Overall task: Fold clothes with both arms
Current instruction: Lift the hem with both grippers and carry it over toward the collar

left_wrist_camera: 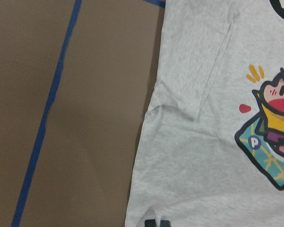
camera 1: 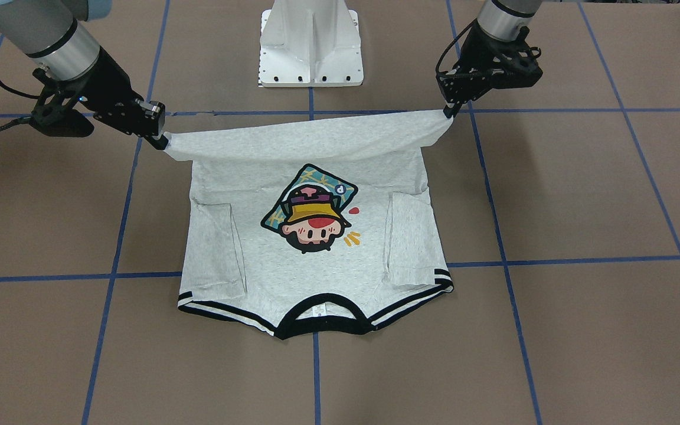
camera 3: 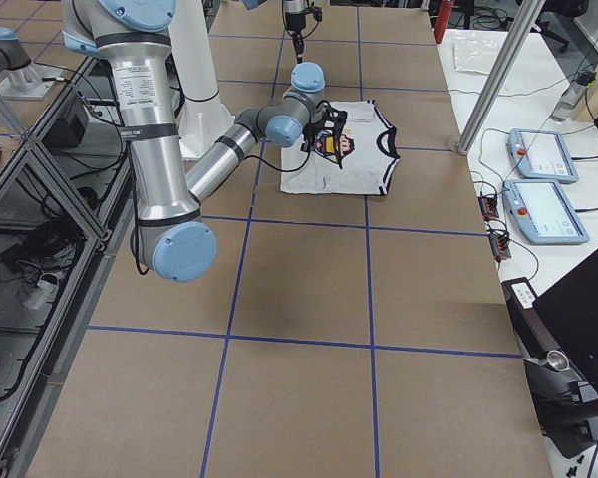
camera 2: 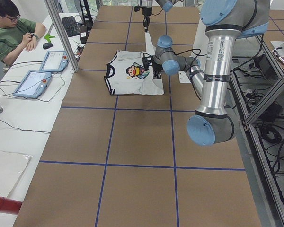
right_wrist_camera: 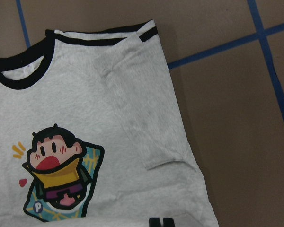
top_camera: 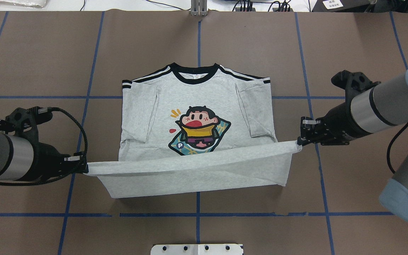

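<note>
The clothes are one light grey T-shirt (top_camera: 197, 95) lying face up, its black collar (top_camera: 195, 76) on the far side from the robot. Both sleeves are folded in over the front, either side of the cartoon print (top_camera: 198, 129). The near hem (top_camera: 190, 164) is lifted off the table and stretched in a band between both arms. My left gripper (top_camera: 84, 169) is shut on the hem's left corner, and it also shows as the left gripper (camera 1: 450, 112). My right gripper (top_camera: 299, 141) is shut on the other corner, a little farther from the robot.
The white pedestal base (camera 1: 311, 47) stands at the robot's side of the brown table (top_camera: 349, 46), which is marked with blue tape lines (top_camera: 198, 214). A person (camera 2: 9, 33) sits at a side desk with tablets (camera 2: 31, 82).
</note>
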Controlling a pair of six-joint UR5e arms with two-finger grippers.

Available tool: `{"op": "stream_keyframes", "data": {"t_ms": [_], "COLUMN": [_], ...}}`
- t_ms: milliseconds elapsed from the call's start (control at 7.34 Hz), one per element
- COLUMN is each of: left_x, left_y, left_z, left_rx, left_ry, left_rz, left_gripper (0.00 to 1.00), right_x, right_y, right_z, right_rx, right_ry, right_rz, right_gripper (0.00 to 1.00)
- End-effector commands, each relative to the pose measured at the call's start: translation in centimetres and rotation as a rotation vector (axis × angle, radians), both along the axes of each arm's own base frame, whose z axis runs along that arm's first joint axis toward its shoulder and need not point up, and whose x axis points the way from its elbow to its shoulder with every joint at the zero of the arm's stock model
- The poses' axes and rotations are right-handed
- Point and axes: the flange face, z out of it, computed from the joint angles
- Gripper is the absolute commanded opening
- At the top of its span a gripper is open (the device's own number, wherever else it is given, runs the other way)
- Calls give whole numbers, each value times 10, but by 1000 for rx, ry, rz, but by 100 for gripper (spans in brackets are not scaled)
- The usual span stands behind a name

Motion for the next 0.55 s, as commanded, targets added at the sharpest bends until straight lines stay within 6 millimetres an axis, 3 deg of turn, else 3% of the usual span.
{"op": "stream_keyframes", "data": {"t_ms": [0,409], "left_x": [4,-16], "left_y": [-30,-66], "left_z": [-5,-8], "left_rx": [3,20], "left_ry": [4,-2], "left_rz": [-45,-111], "left_gripper": [0,0], "right_x": [-15,-1], "right_y": [-42,-66], "right_z": [3,-5], "right_rx": [27,27], "right_ry": [31,29], "right_rz": [5,48], "right_gripper": [0,0]}}
